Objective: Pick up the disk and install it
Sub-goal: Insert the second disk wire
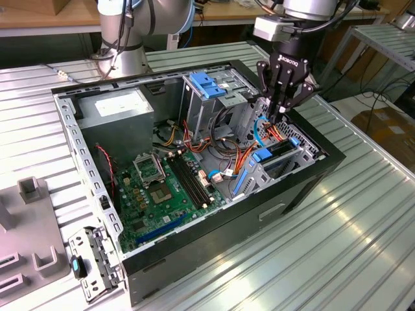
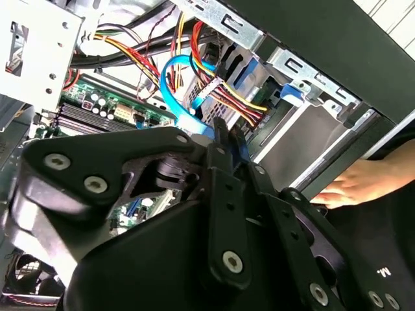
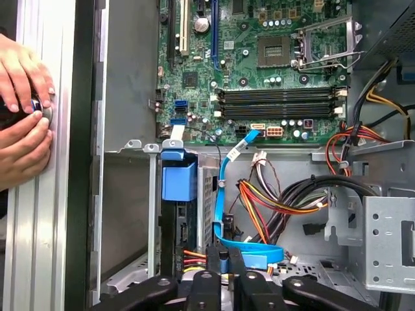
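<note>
- Shows an open computer case (image 1: 214,223) lying on a ribbed metal table (image 1: 337,246), in the exterior view.
- Places the gripper (image 1: 276,118) toward 2 o'clock of that case, hanging tip-down over the drive cage.
- Sees the pincer nearly closed; catches a bit of blue right at its tip in both wrist views (image 2: 243,152) (image 3: 224,259), gripped or not unclear.
- Puts the disk (image 1: 279,150) at about 6 o'clock from the gripper in the exterior view, apparently seated on edge in the cage, with 1 blue rail end at each end.
- Picks out that same dark edge (image 3: 170,240) in the first wrist view, just beside the gripper and apart from it.
- Traces a blue flat cable (image 3: 224,194) from the motherboard (image 3: 259,71) to the gripper's tip, with orange and red wire bundles (image 3: 272,207) close by.
- Sets the grey power-supply box (image 1: 123,110) at 10 o'clock of the case and the blue latch (image 1: 207,84) at 12 o'clock.
- Finds 2 hands (image 3: 23,110) of a person on the table beside the case wall, closed around a small dark object.
- Leaves a loose metal bracket (image 1: 94,262) on the table at 8 o'clock of the case.
</note>
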`<action>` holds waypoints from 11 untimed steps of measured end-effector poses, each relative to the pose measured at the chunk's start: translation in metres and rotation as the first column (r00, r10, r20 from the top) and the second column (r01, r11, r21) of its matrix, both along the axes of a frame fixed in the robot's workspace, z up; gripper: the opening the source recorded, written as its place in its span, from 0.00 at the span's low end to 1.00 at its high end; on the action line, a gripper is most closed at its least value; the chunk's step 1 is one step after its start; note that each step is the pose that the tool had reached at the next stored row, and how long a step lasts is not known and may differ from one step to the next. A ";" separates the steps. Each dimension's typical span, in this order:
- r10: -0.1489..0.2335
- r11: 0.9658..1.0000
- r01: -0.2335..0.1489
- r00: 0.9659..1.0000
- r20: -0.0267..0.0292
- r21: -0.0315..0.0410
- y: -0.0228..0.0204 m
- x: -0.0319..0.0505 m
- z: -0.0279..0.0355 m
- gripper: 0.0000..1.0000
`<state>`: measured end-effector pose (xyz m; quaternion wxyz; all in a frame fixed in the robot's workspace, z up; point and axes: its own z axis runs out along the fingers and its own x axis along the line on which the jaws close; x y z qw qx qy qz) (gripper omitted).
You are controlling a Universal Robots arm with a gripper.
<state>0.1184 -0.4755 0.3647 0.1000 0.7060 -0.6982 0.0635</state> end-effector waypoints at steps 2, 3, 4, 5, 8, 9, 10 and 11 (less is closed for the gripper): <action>0.000 1.000 0.000 1.000 0.000 0.000 0.0000 0.0000 -0.0001 0.16; 0.000 1.000 0.000 1.000 0.000 0.000 -0.0003 0.0000 -0.0002 0.16; 0.000 1.000 0.000 1.000 0.000 0.001 -0.0009 0.0000 -0.0002 0.16; 0.000 1.000 0.000 1.000 0.000 0.001 -0.0020 0.0000 -0.0003 0.16; 0.003 1.000 -0.003 1.000 0.001 0.004 -0.0079 0.0000 -0.0008 0.16; 0.004 1.000 -0.004 1.000 0.001 0.006 -0.0104 -0.0001 -0.0010 0.16; 0.005 1.000 -0.005 1.000 0.001 0.008 -0.0123 -0.0001 -0.0013 0.16; 0.008 1.000 -0.008 1.000 0.002 0.009 -0.0146 -0.0002 -0.0014 0.16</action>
